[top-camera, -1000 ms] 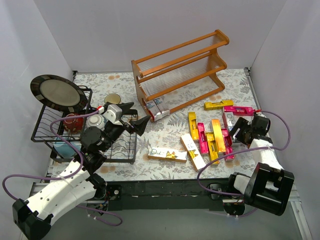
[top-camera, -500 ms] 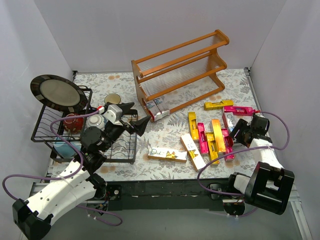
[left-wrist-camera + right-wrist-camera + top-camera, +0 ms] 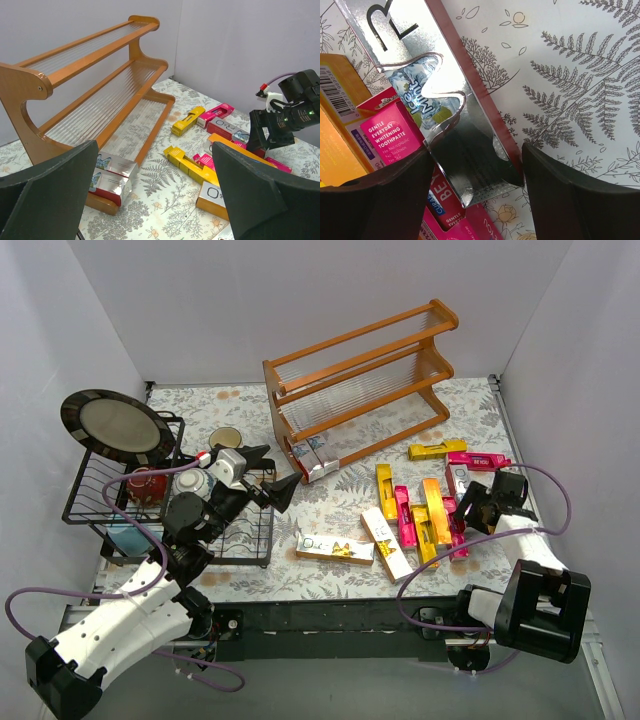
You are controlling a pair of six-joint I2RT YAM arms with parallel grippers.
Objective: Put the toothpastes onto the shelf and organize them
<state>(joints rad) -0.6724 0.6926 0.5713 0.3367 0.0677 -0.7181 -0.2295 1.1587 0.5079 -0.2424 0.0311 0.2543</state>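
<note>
Sliding a little further in over the jumble of toothpaste boxes during the last second, the right gripper now sits low at the pile's right edge. Its wrist view shows the fingers spread, with the end of a silver box lying between them. That box lies flat on the table, partly over a pink box. The fingers look close to its sides but not yet pressed in, so I read this as lining up for a grasp, with nothing picked up yet.

The left gripper has not moved in that time. It hangs released and empty above the black wire rack, facing the shelf.

On the shelf, only silver boxes rest at the left end of the bottom tier (one or two, hard to tell); the upper tiers are bare. Nearly all the boxes are scattered on the table well apart from the shelf, so the job looks barely begun. The small shift suggests the next step is closing on the silver box.
</note>
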